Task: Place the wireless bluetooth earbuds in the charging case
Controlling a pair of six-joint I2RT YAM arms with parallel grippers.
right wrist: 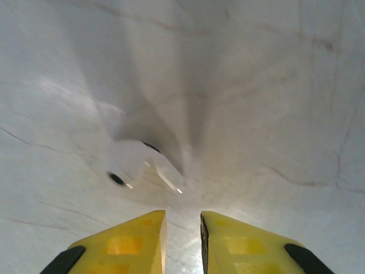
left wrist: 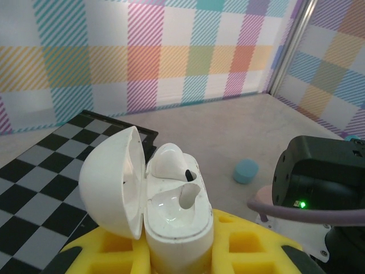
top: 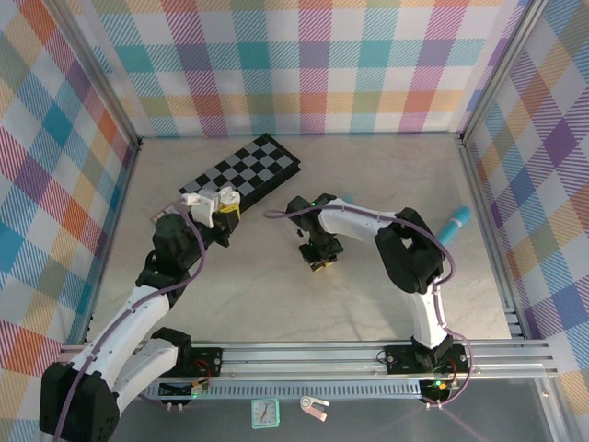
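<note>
Plainly, white earbud (right wrist: 137, 160): light, slick; pinch across its stem.
right gripper (right wrist: 182, 240): narrowly parted, empty.
left gripper (left wrist: 177, 254): clamping open charging case (left wrist: 171, 211).

The white charging case (left wrist: 178, 225) is standing upright between the yellow fingers of the left pincer (left wrist: 178, 254), gripped at its base. Its domed lid (left wrist: 108, 182) is hanging open, swung to the left of the body. A seated earbud (left wrist: 167, 160), white with a dark spot, is resting in the well farther from the pincer. A loose earbud (right wrist: 137, 162), also white, is lying on the table (right wrist: 274, 85) just ahead of the right pincer (right wrist: 182, 228), slightly left of its narrow gap, not touching the fingertips.
</note>
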